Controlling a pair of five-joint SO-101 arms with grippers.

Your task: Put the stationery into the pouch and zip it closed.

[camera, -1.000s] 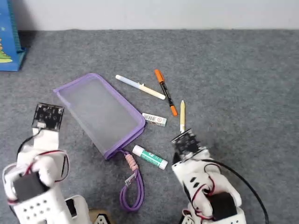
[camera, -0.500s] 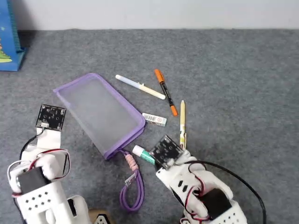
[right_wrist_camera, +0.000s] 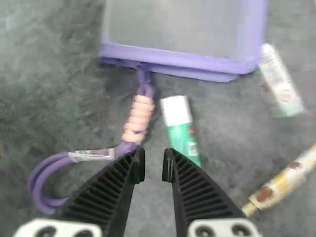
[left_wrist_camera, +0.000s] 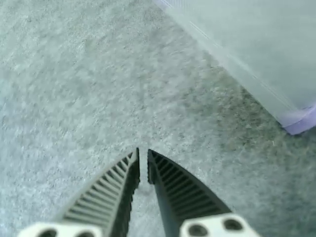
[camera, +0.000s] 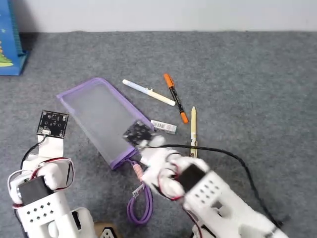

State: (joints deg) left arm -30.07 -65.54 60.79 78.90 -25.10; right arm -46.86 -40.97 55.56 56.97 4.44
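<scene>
both empty: left claw (left_wrist_camera: 143,152) closed over open carpet (left_wrist_camera: 74,74) by pouch (left_wrist_camera: 256,44) edge; right claw (right_wrist_camera: 153,160) slightly parted beside glue stick (right_wrist_camera: 180,126).

Seen from above, my right arm (camera: 198,183) covers the green-and-white glue stick (right_wrist_camera: 180,129) and one corner of the clear, purple-edged zip pouch (camera: 106,119). At my right wrist, the yellow patterned pencil (right_wrist_camera: 284,182) runs off-frame; the small white labelled tube (right_wrist_camera: 279,84) is too blurred to identify.
</scene>
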